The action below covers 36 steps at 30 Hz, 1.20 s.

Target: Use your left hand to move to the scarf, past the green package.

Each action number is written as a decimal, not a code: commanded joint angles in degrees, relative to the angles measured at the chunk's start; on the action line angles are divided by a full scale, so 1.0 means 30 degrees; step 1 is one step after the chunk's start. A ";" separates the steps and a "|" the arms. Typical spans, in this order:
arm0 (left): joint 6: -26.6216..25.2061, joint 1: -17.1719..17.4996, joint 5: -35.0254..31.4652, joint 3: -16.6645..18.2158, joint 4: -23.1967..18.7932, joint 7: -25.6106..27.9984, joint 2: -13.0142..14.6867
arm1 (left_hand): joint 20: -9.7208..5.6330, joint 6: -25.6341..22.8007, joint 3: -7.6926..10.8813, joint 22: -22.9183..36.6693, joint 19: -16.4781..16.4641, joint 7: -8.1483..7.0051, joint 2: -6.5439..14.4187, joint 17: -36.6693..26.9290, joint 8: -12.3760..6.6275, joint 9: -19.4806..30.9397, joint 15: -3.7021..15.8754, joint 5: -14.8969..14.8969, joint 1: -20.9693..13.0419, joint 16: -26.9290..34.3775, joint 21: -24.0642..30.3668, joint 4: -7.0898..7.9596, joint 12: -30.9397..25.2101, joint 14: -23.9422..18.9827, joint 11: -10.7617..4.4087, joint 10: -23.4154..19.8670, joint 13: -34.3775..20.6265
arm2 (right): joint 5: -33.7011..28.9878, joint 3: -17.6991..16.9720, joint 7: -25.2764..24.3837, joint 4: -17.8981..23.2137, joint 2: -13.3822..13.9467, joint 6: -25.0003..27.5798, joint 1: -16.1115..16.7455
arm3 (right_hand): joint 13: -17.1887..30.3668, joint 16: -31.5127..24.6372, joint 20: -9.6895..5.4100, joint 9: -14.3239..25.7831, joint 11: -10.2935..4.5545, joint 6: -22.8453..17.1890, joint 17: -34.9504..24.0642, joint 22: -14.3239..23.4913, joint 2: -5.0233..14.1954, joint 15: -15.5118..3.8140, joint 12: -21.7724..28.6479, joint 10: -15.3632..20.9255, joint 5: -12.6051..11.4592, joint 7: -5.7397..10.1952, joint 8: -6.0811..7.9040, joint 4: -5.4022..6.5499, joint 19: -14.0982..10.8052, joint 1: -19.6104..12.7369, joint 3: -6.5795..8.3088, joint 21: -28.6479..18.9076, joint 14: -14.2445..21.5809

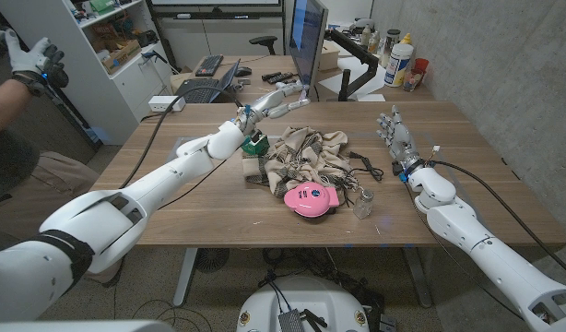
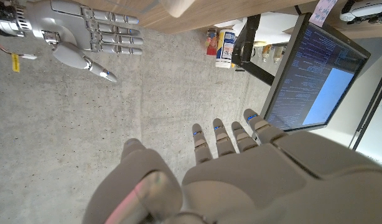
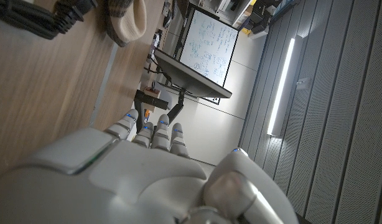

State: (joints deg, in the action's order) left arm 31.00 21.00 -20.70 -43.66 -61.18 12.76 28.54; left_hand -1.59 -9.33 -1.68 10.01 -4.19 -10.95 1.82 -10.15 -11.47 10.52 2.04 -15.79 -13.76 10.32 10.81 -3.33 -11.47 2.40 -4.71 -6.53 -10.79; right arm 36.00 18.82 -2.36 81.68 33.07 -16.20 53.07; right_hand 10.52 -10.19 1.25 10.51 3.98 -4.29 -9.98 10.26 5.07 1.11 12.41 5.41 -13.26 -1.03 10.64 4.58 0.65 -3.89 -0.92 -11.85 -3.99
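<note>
Glossy white arm shells, black elbow bands, silver-grey segmented left hand, blue-dotted fingertips.

A crumpled beige plaid scarf lies heaped mid-table, the green package touching its left edge.

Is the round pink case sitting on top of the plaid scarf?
No, the round pink case sits on the wooden table, at the plaid scarf's near edge.
</note>
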 commanded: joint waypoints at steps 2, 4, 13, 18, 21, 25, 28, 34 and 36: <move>-0.0602 -0.0127 -0.1059 -0.0455 -0.0563 0.0791 0.0046 | 0.0096 -0.0068 -0.0025 0.0028 -0.0113 -0.0066 0.0024 -0.0048 -0.0030 0.0108 0.1153 -0.0131 -0.0243 0.0105 0.0141 -0.0098 -0.0179 0.0125 -0.0071 -0.0086 -0.0041 | 0.0087 -0.0127 -0.0187 0.0107 0.0009 0.0049 0.0094 | 0.0098 -0.0079 0.0049 0.0034 -0.0007 -0.0174 -0.0060 0.0037 0.0367 -0.0070 0.0105 0.0113 0.0032 -0.0086 0.0109 0.0016 -0.0198 0.0115 0.0101 0.0006 -0.0017; -0.0596 -0.0154 -0.1146 -0.0495 -0.0595 0.0856 0.0060 | 0.0089 -0.0074 -0.0026 0.0029 -0.0122 -0.0048 0.0025 -0.0048 -0.0030 0.0109 0.1132 -0.0133 -0.0245 0.0102 0.0144 -0.0103 -0.0178 0.0135 -0.0077 -0.0090 -0.0041 | 0.0034 -0.0125 -0.0231 0.0063 0.0000 0.0008 0.0097 | 0.0098 -0.0080 0.0045 0.0034 -0.0008 -0.0157 -0.0060 0.0038 0.0366 -0.0069 0.0105 0.0114 0.0032 -0.0093 0.0102 0.0016 -0.0197 0.0117 0.0102 0.0009 -0.0016; -0.1066 -0.0181 -0.1820 -0.0785 -0.0862 0.0985 0.0197 | 0.0134 -0.0064 -0.0033 0.0033 -0.0133 -0.0033 0.0028 -0.0050 -0.0014 0.0110 0.1078 -0.0144 -0.0253 0.0111 0.0144 -0.0126 -0.0173 0.0137 -0.0077 -0.0102 -0.0041 | -0.0066 -0.0195 -0.0514 0.0032 -0.0080 -0.0114 0.0148 | 0.0097 -0.0131 0.0004 0.0034 -0.0032 -0.0256 -0.0058 0.0039 0.0363 -0.0170 0.0153 0.0238 0.0031 -0.0075 0.0137 0.0011 -0.0327 0.0117 0.0114 -0.0021 0.0147; -0.1394 -0.0174 -0.1845 -0.0935 -0.0817 0.0811 0.0160 | 0.0137 -0.0074 -0.0039 0.0035 -0.0122 -0.0031 0.0029 -0.0051 -0.0012 0.0110 0.1036 -0.0151 -0.0255 0.0124 0.0137 -0.0139 -0.0158 0.0114 -0.0093 -0.0079 -0.0041 | -0.0010 -0.0211 -0.0468 0.0050 -0.0033 -0.0024 0.0144 | 0.0097 -0.0132 -0.0050 0.0034 -0.0030 -0.0276 -0.0057 0.0040 0.0361 -0.0151 0.0141 0.0212 0.0030 -0.0101 0.0141 0.0007 -0.0426 0.0115 0.0119 -0.0050 0.0168; -0.1475 -0.0236 -0.1987 -0.1041 -0.0837 0.0799 0.0178 | 0.0133 -0.0078 -0.0043 0.0037 -0.0120 -0.0031 0.0029 -0.0052 -0.0009 0.0111 0.1025 -0.0155 -0.0255 0.0126 0.0135 -0.0146 -0.0166 0.0116 0.0009 -0.0108 -0.0042 | -0.0022 -0.0220 -0.0462 0.0076 0.0005 -0.0023 0.0175 | 0.0097 -0.0130 -0.0053 0.0034 -0.0031 -0.0266 -0.0057 0.0041 0.0359 -0.0141 0.0135 0.0198 0.0030 -0.0087 0.0135 0.0005 -0.0428 0.0114 0.0122 -0.0045 0.0173; -0.1600 -0.0341 -0.2209 -0.1196 -0.0863 0.0786 0.0172 | 0.0134 -0.0097 -0.0048 0.0038 -0.0120 -0.0040 0.0030 -0.0053 -0.0012 0.0111 0.1032 -0.0160 -0.0254 0.0128 0.0134 -0.0155 -0.0161 0.0115 -0.0078 -0.0105 -0.0042 | -0.0044 -0.0227 -0.0412 0.0063 0.0045 -0.0079 0.0209 | 0.0097 -0.0118 -0.0061 0.0034 -0.0029 -0.0274 -0.0057 0.0042 0.0358 -0.0126 0.0131 0.0192 0.0030 -0.0106 0.0135 0.0002 -0.0435 0.0114 0.0125 -0.0040 0.0156; -0.1720 -0.0392 -0.2410 -0.1355 -0.0960 0.0685 0.0188 | 0.0131 -0.0079 -0.0051 0.0039 -0.0119 -0.0054 0.0032 -0.0054 0.0000 0.0112 0.1024 -0.0163 -0.0254 0.0131 0.0133 -0.0161 -0.0160 0.0113 -0.0055 -0.0110 -0.0043 | -0.0003 -0.0254 -0.0344 0.0049 0.0066 -0.0120 0.0233 | 0.0096 -0.0117 -0.0060 0.0034 -0.0027 -0.0276 -0.0057 0.0043 0.0358 -0.0117 0.0130 0.0190 0.0031 -0.0109 0.0134 0.0001 -0.0439 0.0113 0.0128 -0.0036 0.0162; -0.1773 -0.0639 -0.2826 -0.1784 -0.1016 0.0133 0.0233 | 0.0147 -0.0086 -0.0057 0.0041 -0.0114 -0.0031 0.0036 -0.0055 0.0002 0.0112 0.1020 -0.0170 -0.0253 0.0142 0.0131 -0.0173 -0.0157 0.0091 -0.0108 -0.0115 -0.0043 | 0.0026 -0.0317 -0.0274 0.0004 0.0069 -0.0292 0.0273 | 0.0096 -0.0110 -0.0054 0.0034 -0.0028 -0.0312 -0.0057 0.0044 0.0357 -0.0118 0.0131 0.0196 0.0032 -0.0076 0.0144 -0.0002 -0.0440 0.0113 0.0134 -0.0026 0.0159; -0.1804 -0.0690 -0.2849 -0.1875 -0.0937 0.0019 0.0164 | 0.0152 -0.0075 -0.0059 0.0041 -0.0116 -0.0037 0.0036 -0.0055 0.0008 0.0113 0.1018 -0.0171 -0.0253 0.0147 0.0131 -0.0175 -0.0153 0.0079 -0.0090 -0.0109 -0.0043 | 0.0063 -0.0314 -0.0255 0.0004 0.0083 -0.0230 0.0291 | 0.0096 -0.0111 -0.0057 0.0034 -0.0033 -0.0324 -0.0057 0.0044 0.0356 -0.0123 0.0131 0.0196 0.0033 -0.0087 0.0147 -0.0003 -0.0442 0.0113 0.0136 -0.0022 0.0167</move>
State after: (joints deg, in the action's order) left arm 26.42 19.88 -27.46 -47.50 -63.85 14.65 29.05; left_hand -1.51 -9.32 -1.91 9.99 -4.26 -10.95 2.05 -10.15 -11.47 10.52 2.05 -15.79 -13.99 10.32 11.04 -3.56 -11.47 2.40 -4.71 -6.53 -10.79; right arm 35.95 18.08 -3.60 81.85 33.10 -16.52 53.68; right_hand 10.52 -10.19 1.23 10.51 3.78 -4.61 -9.98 10.26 5.07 0.91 12.41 5.62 -13.26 -1.34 10.64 4.42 -0.37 -3.89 -0.76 -11.85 -3.78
